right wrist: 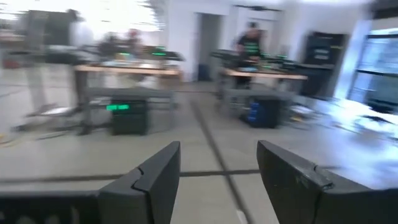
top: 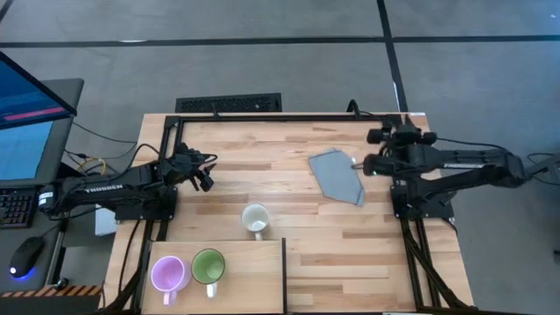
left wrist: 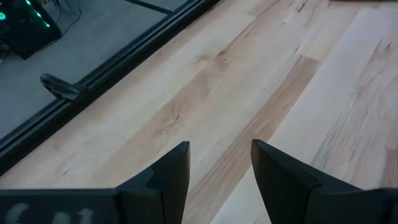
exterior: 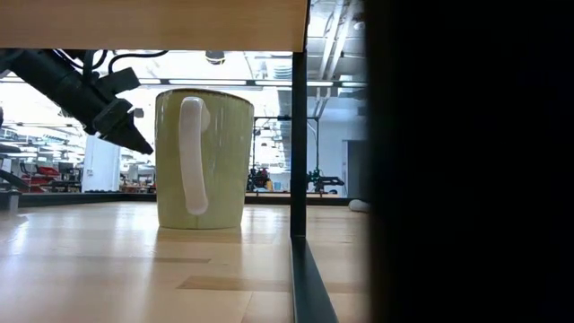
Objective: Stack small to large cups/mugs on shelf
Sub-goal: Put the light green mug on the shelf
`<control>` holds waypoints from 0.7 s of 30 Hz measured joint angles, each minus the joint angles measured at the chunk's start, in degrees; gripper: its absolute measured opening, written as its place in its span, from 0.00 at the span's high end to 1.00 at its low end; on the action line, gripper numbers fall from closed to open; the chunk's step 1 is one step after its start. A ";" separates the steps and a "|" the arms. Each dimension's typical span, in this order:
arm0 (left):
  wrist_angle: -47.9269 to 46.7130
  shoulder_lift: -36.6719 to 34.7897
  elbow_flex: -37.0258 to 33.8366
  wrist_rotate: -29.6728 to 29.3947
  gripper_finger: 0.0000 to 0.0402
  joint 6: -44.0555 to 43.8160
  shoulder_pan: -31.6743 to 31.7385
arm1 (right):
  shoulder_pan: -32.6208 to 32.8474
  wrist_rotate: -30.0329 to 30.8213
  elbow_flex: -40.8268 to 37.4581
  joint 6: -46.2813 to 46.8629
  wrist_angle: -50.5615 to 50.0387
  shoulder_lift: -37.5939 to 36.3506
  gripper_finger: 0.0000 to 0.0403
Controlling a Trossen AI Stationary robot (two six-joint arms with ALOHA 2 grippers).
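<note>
A cream-white mug (top: 255, 219) stands upright on the plank tabletop, just beyond the shelf's far edge. In the low view this mug (exterior: 202, 157) turns its white handle toward the camera. The light-wood shelf (top: 254, 280) lies at the near edge and carries a light purple mug (top: 168, 274) and a green mug (top: 208, 265) side by side. My left gripper (top: 203, 172) hovers open over bare table, left of and beyond the white mug, with nothing between its fingers (left wrist: 221, 168). My right gripper (top: 363, 164) is open and raised at the table's right, facing the room (right wrist: 217, 180).
A grey folded cloth (top: 337, 175) lies on the table right of centre, below my right gripper. A dark frame rail (top: 280, 117) runs along the far edge. A dark upright (exterior: 299, 117) stands right of the mug in the low view. A person stands far off in the room (right wrist: 251, 38).
</note>
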 joint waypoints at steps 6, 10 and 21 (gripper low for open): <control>-0.18 0.00 0.00 0.00 0.59 0.03 -0.02 | -12.94 0.00 0.00 3.79 -1.37 1.76 0.42; -0.28 0.00 0.02 0.00 0.59 0.04 0.00 | -17.32 0.00 0.00 5.51 -2.13 1.82 0.42; -0.13 0.00 0.00 -1.22 0.59 0.42 0.00 | -28.62 0.00 0.02 7.46 7.53 1.92 0.42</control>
